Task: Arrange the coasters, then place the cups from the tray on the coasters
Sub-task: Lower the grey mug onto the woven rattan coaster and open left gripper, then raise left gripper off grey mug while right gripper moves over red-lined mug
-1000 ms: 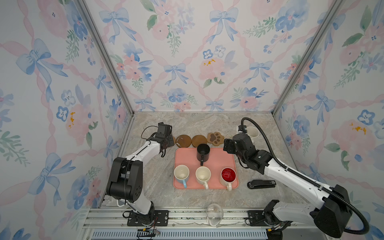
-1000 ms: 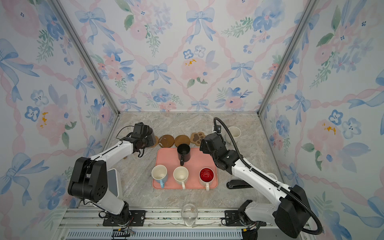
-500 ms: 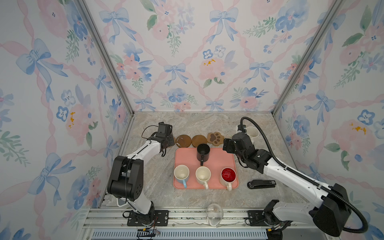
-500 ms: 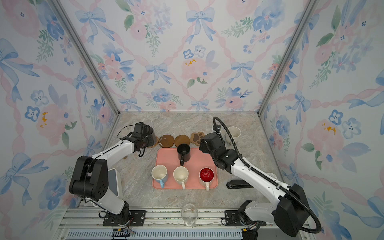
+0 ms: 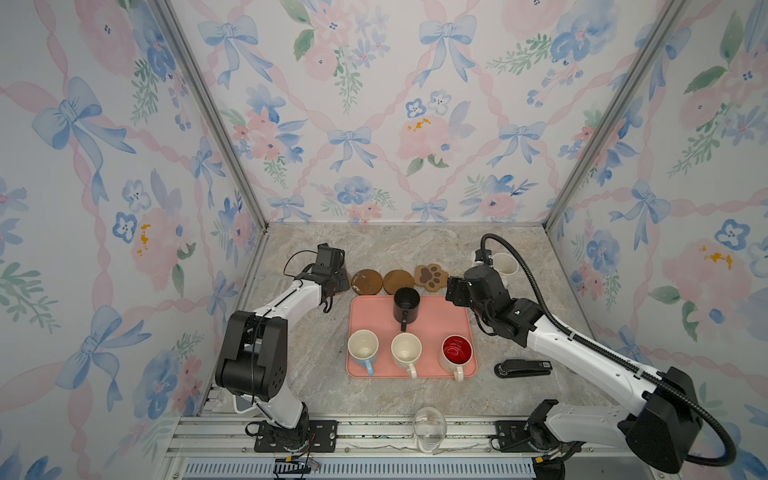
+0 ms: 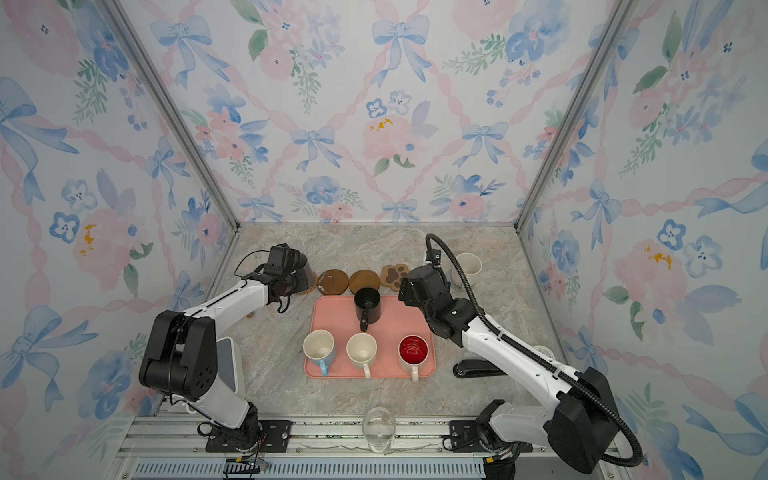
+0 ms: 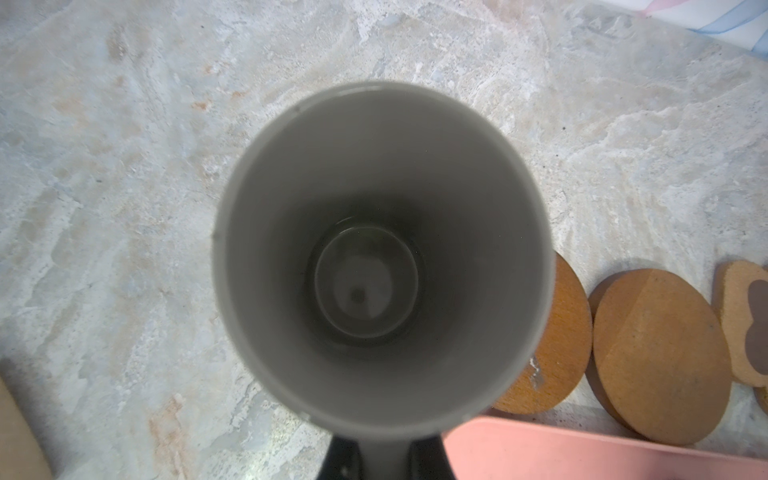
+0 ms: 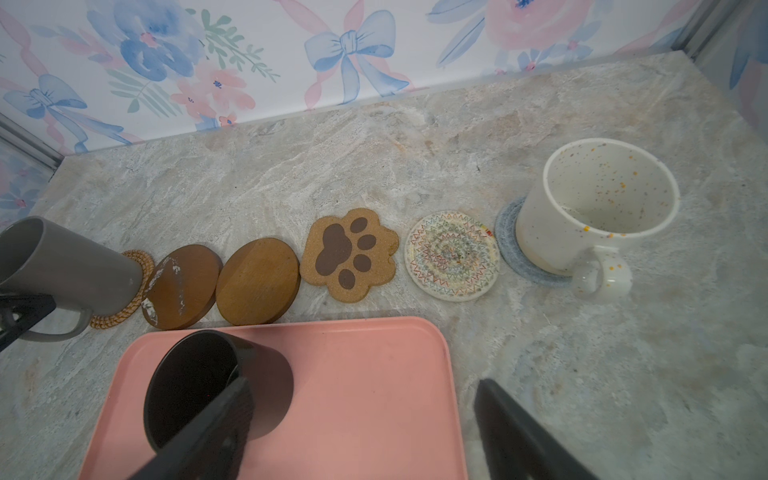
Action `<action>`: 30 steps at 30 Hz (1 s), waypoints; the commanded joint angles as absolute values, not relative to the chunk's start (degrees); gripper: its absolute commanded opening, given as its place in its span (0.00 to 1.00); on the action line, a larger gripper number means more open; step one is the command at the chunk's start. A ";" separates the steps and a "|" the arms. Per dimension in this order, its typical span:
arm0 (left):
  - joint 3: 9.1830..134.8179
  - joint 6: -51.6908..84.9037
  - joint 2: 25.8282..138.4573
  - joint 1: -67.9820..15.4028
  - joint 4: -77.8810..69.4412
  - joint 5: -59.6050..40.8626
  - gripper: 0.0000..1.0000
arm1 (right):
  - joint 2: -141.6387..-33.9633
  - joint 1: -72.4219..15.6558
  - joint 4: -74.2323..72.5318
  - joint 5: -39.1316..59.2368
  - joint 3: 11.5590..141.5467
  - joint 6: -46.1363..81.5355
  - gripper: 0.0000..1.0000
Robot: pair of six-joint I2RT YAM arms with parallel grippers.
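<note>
The grey mug (image 7: 382,249) stands at the left end of the coaster row, on the woven rattan coaster (image 8: 133,286). My left gripper (image 7: 382,457) is shut on its handle. To the right lie two brown rounds (image 8: 183,286) (image 8: 257,286), a paw-print coaster (image 8: 349,253) and a white woven round (image 8: 452,254). A speckled cream mug (image 8: 594,212) sits on the grey-blue coaster (image 8: 509,232). The pink tray (image 5: 449,320) holds a black mug (image 5: 406,305), a pale blue mug (image 5: 363,347), a cream mug (image 5: 406,349) and a red-lined mug (image 5: 456,351). My right gripper (image 8: 361,424) hangs open over the tray's far right corner, empty.
A clear glass (image 5: 429,424) stands on the front rail. A black stapler (image 5: 521,368) lies on the marble to the right of the tray. Patterned walls close in the back and both sides.
</note>
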State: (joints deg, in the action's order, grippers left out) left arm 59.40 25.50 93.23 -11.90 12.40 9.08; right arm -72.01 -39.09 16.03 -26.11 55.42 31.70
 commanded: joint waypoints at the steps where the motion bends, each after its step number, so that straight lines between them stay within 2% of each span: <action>1: 60.12 24.91 91.34 -11.41 8.50 8.76 0.07 | -71.72 -38.94 16.84 -26.19 56.78 30.99 0.86; 11: 59.94 24.92 90.57 -11.36 8.61 8.79 0.33 | -71.46 -38.93 16.90 -26.29 56.69 31.00 0.86; 19: 58.85 25.66 87.58 -11.42 8.61 8.61 0.35 | -71.32 -38.93 16.96 -26.26 56.64 30.97 0.86; 30: 55.91 26.51 77.03 -12.10 8.59 6.13 0.40 | -71.50 -39.54 17.38 -26.10 57.26 31.26 0.86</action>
